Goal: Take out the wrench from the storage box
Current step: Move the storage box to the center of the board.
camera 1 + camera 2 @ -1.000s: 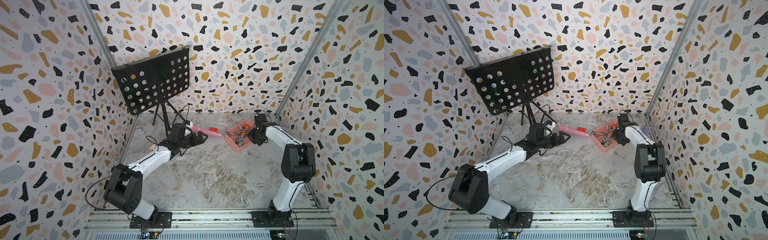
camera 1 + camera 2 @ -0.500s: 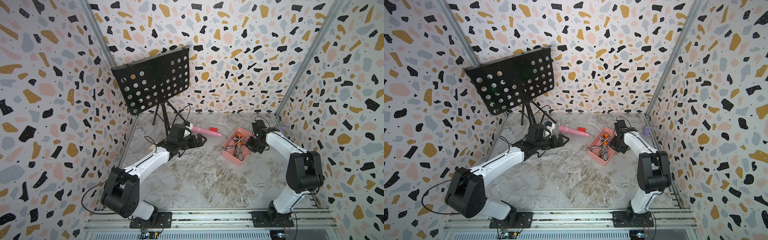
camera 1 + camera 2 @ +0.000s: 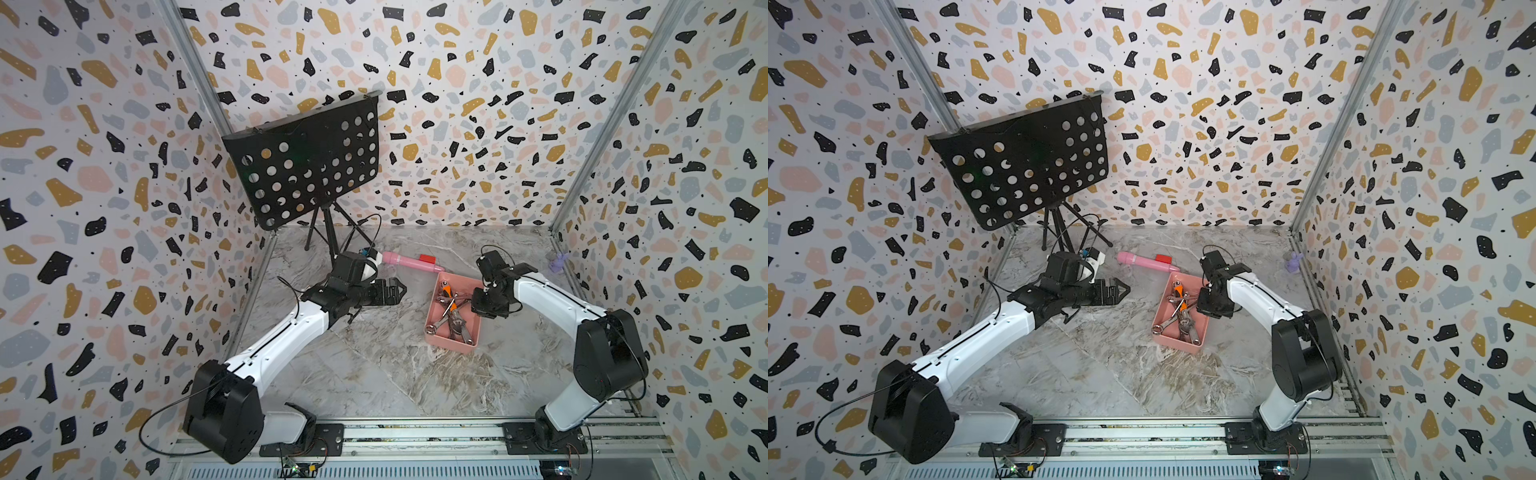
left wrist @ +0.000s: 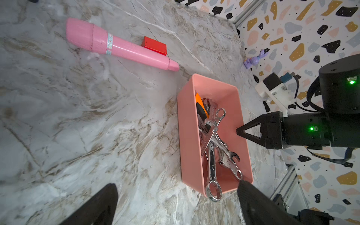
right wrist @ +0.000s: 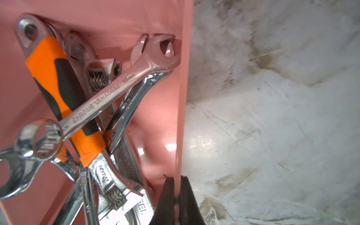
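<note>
You are at the steadying step; nothing is out yet. Right of centre in both top views, the storage box (image 3: 451,345) sits on the desk (image 3: 365,374). Inside it, piled crosswise, an 18 mm combination wrench (image 5: 109,93) lies on top of an orange-handled adjustable wrench (image 5: 58,81) and others. Your right claw (image 5: 176,182) is pinched onto the box's side wall, one finger inside and one outside. Your left claw (image 3: 400,289) hangs spread wide and empty, left of the box and apart from it. Next, I'd judge, bring it over the top wrench's shank, close, and lift clear of the tangle. Beyond lies a pink stick (image 3: 409,262).
</note>
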You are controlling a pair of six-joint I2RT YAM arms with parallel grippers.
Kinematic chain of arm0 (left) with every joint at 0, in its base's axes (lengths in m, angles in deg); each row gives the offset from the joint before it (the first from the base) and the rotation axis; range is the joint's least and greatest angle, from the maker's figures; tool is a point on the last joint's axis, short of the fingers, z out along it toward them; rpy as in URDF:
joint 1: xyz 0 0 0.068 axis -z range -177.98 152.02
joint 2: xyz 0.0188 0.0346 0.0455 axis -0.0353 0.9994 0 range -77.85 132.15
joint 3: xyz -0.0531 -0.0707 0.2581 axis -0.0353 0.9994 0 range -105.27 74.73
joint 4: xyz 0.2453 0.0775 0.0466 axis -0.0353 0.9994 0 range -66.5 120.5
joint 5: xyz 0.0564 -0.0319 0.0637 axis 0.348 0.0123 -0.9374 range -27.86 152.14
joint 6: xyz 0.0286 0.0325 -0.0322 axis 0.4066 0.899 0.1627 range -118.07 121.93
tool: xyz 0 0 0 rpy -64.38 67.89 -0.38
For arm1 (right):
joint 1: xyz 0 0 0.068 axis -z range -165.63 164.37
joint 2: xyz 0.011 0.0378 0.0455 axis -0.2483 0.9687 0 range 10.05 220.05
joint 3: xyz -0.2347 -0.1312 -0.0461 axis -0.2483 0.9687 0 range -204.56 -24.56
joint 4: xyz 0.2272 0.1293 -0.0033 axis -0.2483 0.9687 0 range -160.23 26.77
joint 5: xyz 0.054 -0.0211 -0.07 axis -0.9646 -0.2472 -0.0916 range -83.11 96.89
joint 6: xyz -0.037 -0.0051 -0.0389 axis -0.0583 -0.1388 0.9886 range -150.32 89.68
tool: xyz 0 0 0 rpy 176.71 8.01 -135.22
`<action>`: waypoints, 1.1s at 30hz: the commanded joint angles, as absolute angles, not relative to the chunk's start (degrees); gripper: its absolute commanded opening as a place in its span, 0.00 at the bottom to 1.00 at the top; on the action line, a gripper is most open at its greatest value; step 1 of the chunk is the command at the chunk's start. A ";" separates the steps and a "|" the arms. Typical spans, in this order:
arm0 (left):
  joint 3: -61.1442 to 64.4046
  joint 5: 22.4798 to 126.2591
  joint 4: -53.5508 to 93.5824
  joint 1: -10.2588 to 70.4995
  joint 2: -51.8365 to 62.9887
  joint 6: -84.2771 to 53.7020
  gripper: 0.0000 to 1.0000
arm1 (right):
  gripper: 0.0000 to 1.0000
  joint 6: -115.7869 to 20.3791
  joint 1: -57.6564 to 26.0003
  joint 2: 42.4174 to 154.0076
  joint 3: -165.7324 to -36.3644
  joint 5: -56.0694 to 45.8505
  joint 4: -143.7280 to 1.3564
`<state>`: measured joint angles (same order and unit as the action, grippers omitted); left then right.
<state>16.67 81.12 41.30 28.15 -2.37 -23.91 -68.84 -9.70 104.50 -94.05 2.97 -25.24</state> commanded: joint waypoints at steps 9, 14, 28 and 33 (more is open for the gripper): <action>17.19 75.90 46.77 29.33 -5.89 -21.58 0.98 | 0.01 -69.29 -16.09 108.76 -103.66 -0.32 -25.61; 16.48 74.14 47.14 30.73 -5.52 -21.16 0.97 | 0.11 -70.04 -16.24 108.81 -104.80 1.08 -24.71; 12.60 73.05 47.10 37.29 -1.37 -18.87 0.90 | 0.39 -61.98 -14.36 101.77 -105.70 3.71 -19.92; 10.70 71.35 47.49 41.23 1.10 -16.21 0.86 | 0.49 -53.19 -10.99 96.84 -104.17 0.76 -19.95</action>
